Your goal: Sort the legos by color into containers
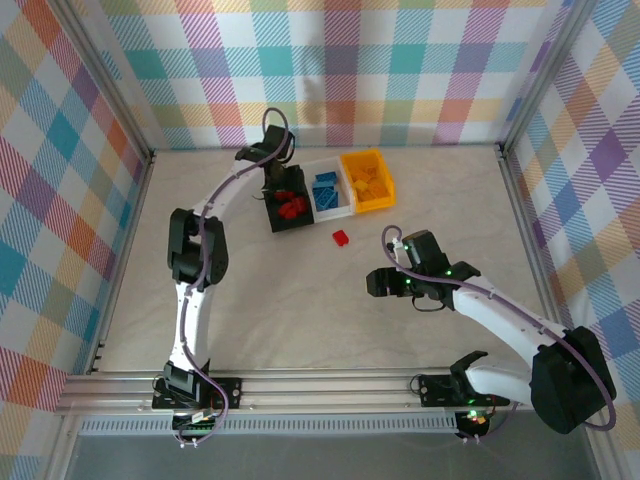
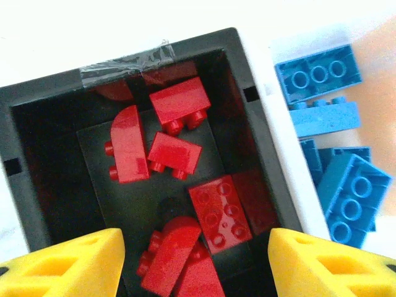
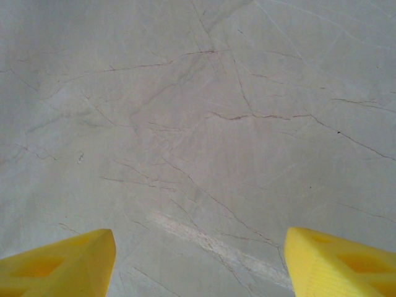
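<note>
Top external view: one red lego [image 1: 341,237] lies loose on the tabletop [image 1: 300,310] just before the black bin [image 1: 275,226], white bin [image 1: 335,214] and yellow-orange bin [image 1: 388,190]. Left wrist view: the left pincer [image 2: 195,260] hangs spread above the black bin's red legos [image 2: 219,213], pinching nothing, and would best rise straight up, clear of the walls. Right wrist view: the right pincer [image 3: 198,263] is spread over bare tabletop, empty — seemingly the nearer one to fetch the stray.
</note>
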You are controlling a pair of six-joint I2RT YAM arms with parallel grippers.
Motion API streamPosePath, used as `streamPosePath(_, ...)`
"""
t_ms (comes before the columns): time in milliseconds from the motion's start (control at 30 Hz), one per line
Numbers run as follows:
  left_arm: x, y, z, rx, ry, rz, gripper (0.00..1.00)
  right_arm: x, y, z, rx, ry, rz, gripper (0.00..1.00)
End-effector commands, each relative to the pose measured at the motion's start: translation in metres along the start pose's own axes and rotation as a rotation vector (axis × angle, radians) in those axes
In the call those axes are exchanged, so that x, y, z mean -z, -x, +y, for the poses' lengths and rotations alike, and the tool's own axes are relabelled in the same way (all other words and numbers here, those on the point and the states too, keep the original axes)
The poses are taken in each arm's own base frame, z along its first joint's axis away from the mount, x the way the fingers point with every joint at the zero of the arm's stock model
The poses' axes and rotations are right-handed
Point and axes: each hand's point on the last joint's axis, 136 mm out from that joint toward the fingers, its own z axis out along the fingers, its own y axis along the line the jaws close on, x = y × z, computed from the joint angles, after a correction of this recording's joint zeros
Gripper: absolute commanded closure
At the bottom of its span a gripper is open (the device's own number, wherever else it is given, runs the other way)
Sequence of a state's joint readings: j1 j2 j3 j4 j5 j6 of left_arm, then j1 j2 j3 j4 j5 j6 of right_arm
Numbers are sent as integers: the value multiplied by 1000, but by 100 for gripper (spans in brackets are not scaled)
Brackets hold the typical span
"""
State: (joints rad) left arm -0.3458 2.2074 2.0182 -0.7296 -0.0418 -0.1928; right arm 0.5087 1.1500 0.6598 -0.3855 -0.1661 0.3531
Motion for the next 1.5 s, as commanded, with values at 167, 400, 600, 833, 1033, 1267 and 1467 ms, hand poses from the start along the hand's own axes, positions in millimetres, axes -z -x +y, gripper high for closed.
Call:
streamPosePath(167,98,6,-29,24,-175,-143,33,-11,-15,-6,-49,0,59,25)
streamPosePath(400,125,-53,-48,42,-332,-101,30,-13,-19,-9,-71,-14,88,25)
streamPosePath(600,135,-116,-43,99,-425,-50,28,-12,-13,-8,-64,-33,109,24)
streamPosePath(833,120,-192,-17,167,-414,17,26,-13,5,-4,-33,-61,131,22)
streamPosePath(1033,123,-224,12,74,-297,45,19,-22,23,2,0,-62,175,22)
streamPosePath(1267,116,-242,21,84,-284,56,18,-48,54,3,79,-98,216,19)
streamPosePath(1467,102,-261,21,167,-311,82,18,-64,90,-4,155,-191,185,20)
